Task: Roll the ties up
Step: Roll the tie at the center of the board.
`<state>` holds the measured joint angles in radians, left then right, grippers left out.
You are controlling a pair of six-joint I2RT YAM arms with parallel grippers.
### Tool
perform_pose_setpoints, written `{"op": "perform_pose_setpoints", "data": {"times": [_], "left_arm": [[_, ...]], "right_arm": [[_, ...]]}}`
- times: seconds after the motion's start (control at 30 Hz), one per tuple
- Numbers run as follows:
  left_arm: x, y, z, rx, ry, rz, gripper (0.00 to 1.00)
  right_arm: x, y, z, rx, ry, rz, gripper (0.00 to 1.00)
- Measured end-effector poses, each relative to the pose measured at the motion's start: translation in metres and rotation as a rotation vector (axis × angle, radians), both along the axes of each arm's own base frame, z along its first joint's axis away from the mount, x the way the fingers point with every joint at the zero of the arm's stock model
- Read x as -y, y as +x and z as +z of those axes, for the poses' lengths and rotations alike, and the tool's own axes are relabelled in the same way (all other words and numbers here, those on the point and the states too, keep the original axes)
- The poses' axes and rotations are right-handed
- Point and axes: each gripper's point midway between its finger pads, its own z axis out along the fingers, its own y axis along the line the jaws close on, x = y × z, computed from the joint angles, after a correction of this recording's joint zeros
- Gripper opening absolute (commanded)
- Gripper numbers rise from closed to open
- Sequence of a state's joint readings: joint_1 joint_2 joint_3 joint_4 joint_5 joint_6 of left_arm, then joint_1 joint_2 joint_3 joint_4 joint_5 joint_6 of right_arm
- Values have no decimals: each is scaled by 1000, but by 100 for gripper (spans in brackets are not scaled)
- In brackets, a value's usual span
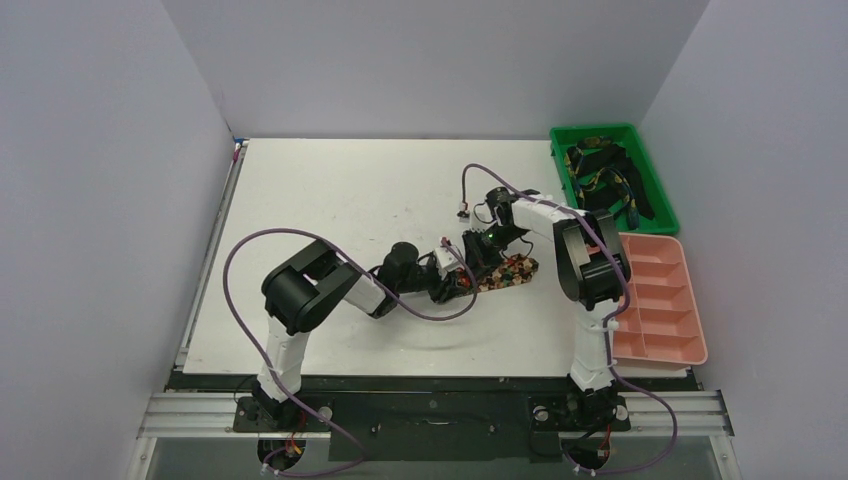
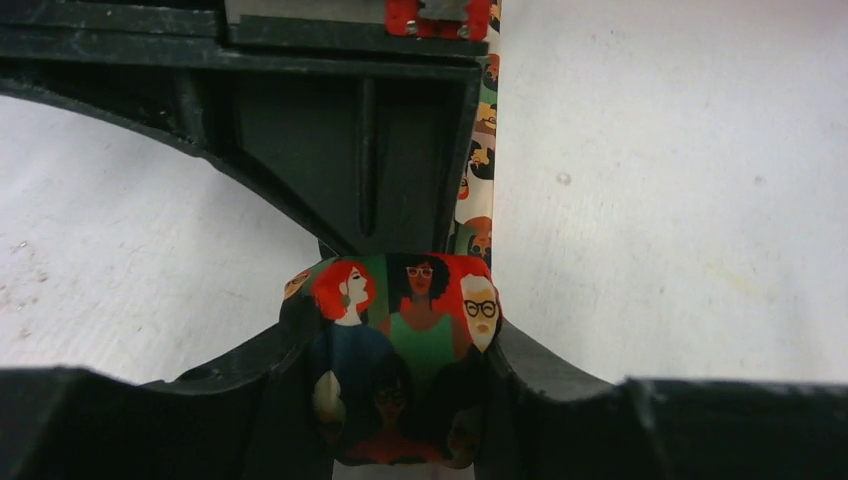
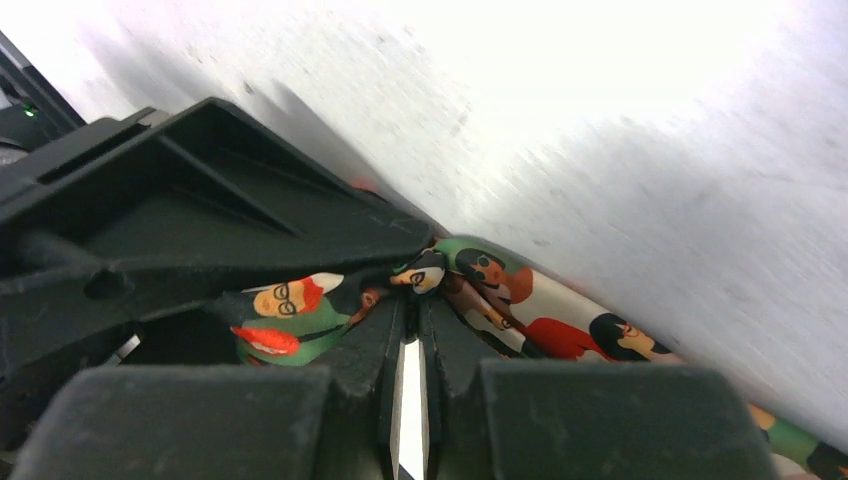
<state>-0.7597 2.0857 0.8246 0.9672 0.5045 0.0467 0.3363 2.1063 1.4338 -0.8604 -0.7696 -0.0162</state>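
Top and wrist views at mid-table (image 1: 350,190). The printed tie (image 1: 512,270), dark with cartoon faces in red, orange and green, lay on the table between the two arms, slightly right of centre. I had the left gripper (image 2: 405,400) clamped on the rolled end of this tie, one finger (image 2: 285,400) touching each side of the roll; the unrolled strip ran flat away from it. The right gripper (image 3: 410,300) was closed, its fingertips together and low against the tie just beside the roll; I could not tell whether fabric was pinched between them. Further ties (image 1: 600,180), dark with yellow and green patterns, lay heaped in the green bin (image 1: 560,135) at the far right corner. A pink compartment tray (image 1: 700,352) sat just beside the bin on its near side.
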Motion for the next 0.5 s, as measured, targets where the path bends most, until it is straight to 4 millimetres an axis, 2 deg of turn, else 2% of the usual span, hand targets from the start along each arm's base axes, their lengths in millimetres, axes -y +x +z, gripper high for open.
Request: {"op": "perform_pose_setpoints", "data": {"times": [0.03, 0.07, 0.1, 0.13, 0.2, 0.27, 0.37, 0.5], "left_arm": [[-4, -1, 0, 10, 17, 0, 23], [-8, -2, 0, 19, 38, 0, 21], [-14, -2, -1, 19, 63, 2, 18], [-19, -3, 0, 19, 85, 1, 17], [-29, -4, 0, 14, 128, -1, 16], [-40, -4, 2, 1, 164, 0, 18], [-49, -4, -4, -38, 223, 0, 19], [-45, -2, -3, -43, 275, -10, 21]], "right_arm": [[-3, 0, 0, 2, 5, -7, 3], [-7, 0, 1, -1, 13, -12, 15], [-11, -1, 1, -5, 22, -13, 20], [-15, -2, 2, -8, 28, -14, 30], [-20, -1, 5, -10, 43, -24, 43], [-21, 2, 11, 9, 63, -37, 53], [-14, 7, 26, 29, 93, -74, 58], [-16, 14, 51, 50, 162, -109, 59]]}}
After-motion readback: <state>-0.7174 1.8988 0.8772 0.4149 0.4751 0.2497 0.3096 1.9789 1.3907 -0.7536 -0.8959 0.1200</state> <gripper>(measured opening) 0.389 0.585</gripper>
